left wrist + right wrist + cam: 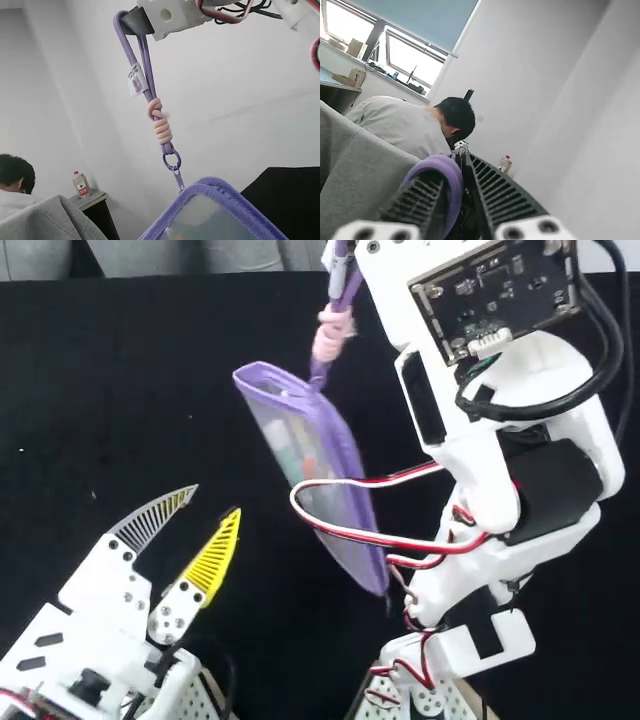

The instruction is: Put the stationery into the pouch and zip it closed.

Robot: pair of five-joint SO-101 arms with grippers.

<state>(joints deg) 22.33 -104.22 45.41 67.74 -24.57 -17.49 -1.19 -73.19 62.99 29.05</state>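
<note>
At counter's [100, 390] near side, left hand [216, 499] spread, holding nothing. Beyond, pouch [310, 470] hangs in air, stationery [295, 450] inside. Farthest, right hand [460, 159] pinches strap [440, 172] tied to zip pull [177, 181]. Advice: left hand should grip pouch's low end firmly, so right can pull straight along zip, no twist.
</note>
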